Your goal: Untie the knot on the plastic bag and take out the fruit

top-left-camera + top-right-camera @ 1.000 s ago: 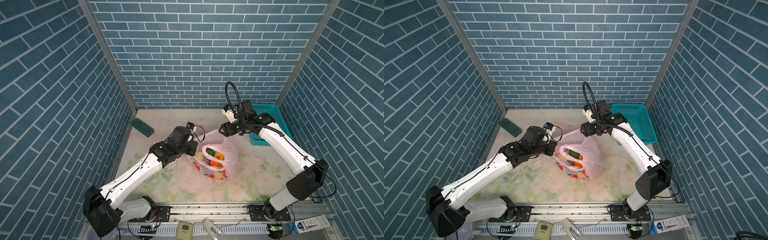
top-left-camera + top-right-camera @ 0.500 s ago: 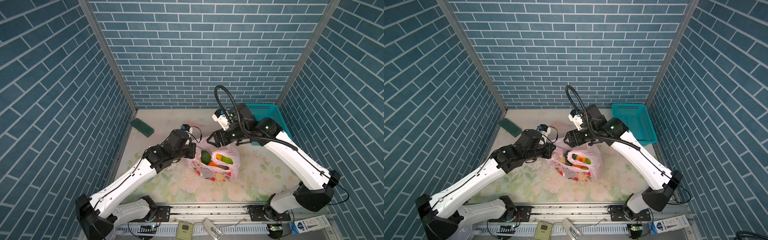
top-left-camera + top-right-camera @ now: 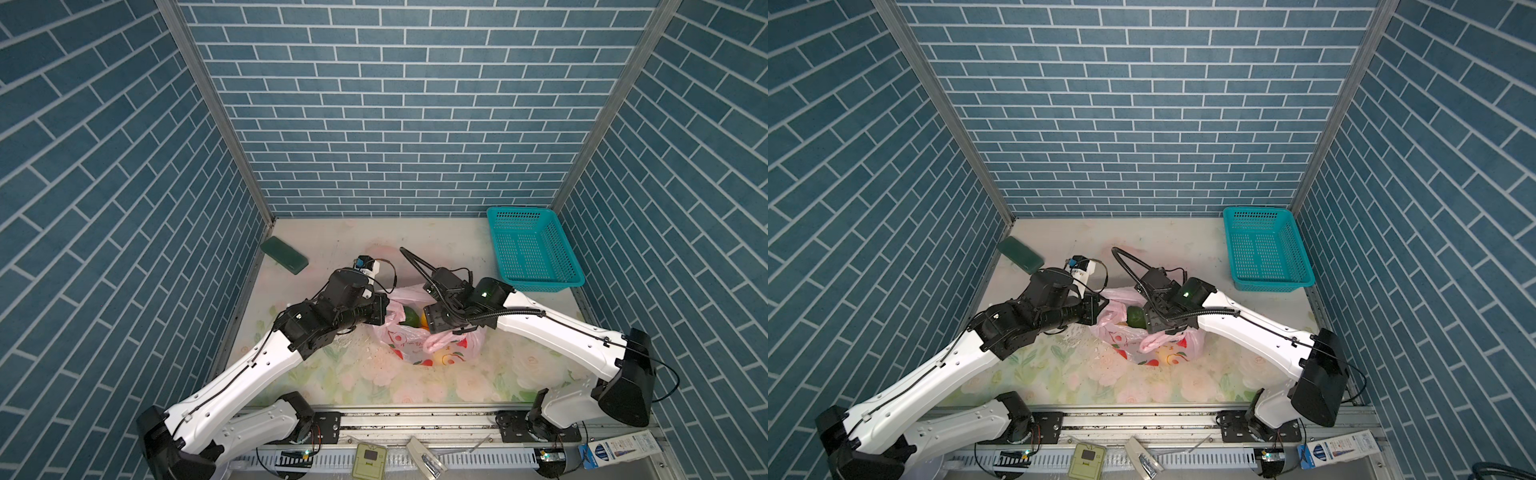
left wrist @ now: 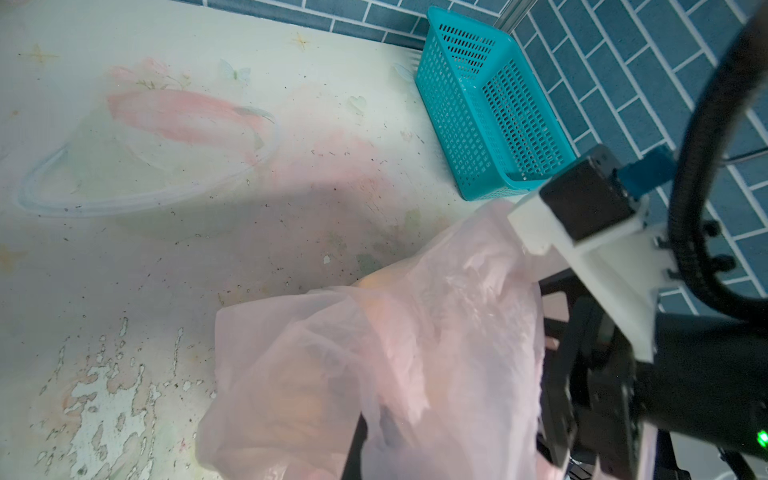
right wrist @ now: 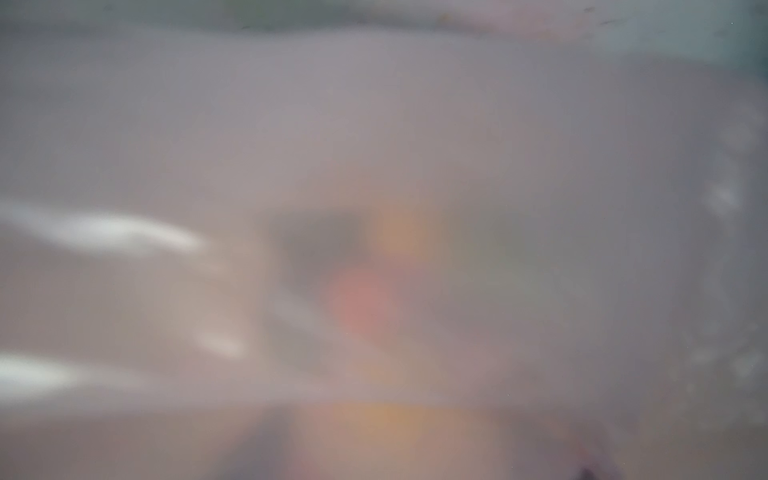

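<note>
The pink plastic bag (image 3: 411, 353) sits mid-table with its mouth spread open. A dark green fruit (image 3: 409, 318) and an orange one (image 3: 423, 321) show in the opening, and a yellow one (image 3: 441, 358) shows through the film. The knot is out of view; a loose handle loop (image 3: 435, 344) hangs over the front. My left gripper (image 3: 384, 311) is shut on the bag's left rim; in the left wrist view plastic (image 4: 415, 353) covers a dark finger (image 4: 352, 453). My right gripper (image 3: 432, 326) reaches down into the mouth, open, beside the green fruit (image 3: 1136, 318). The right wrist view is blurred by plastic.
A teal mesh basket (image 3: 532, 253) stands at the back right, seen too in the left wrist view (image 4: 490, 116). A dark green block (image 3: 284, 260) lies at the back left by the wall. Brick walls close in three sides.
My right gripper came down from behind and above the bag into its mouth. The bag slumped lower and its opening widened. The left gripper kept its hold on the rim.
</note>
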`<state>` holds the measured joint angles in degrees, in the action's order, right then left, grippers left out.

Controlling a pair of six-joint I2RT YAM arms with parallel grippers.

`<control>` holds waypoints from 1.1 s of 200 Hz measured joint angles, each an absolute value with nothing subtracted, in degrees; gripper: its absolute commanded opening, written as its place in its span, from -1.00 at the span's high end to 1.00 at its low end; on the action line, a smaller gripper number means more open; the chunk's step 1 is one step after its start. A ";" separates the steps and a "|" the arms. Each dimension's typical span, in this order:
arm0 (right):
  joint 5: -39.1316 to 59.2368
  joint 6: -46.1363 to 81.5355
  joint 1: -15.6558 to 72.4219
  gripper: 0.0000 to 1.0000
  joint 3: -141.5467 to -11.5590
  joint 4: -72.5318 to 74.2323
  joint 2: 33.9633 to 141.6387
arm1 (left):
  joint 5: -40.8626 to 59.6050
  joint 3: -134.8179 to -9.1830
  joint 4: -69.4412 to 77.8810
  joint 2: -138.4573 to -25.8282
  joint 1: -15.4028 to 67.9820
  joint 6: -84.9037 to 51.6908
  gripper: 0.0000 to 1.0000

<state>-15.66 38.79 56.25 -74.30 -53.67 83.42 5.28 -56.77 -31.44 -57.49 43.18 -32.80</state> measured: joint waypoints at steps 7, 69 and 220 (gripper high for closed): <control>-18.26 38.87 54.98 -0.61 -74.28 -54.22 83.05 | 5.41 -56.14 -31.42 -56.90 43.22 -32.73 1.00; -28.77 37.32 46.13 -0.74 -72.29 -55.48 80.75 | 8.05 -48.62 -29.30 -53.65 43.48 -32.60 1.00; -16.16 39.53 58.63 -0.56 -79.81 -48.64 80.40 | 9.76 -50.87 -27.05 -54.85 43.42 -35.46 1.00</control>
<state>-16.16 39.53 58.63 -79.81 -48.64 80.40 9.76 -50.87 -27.05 -54.85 43.42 -35.46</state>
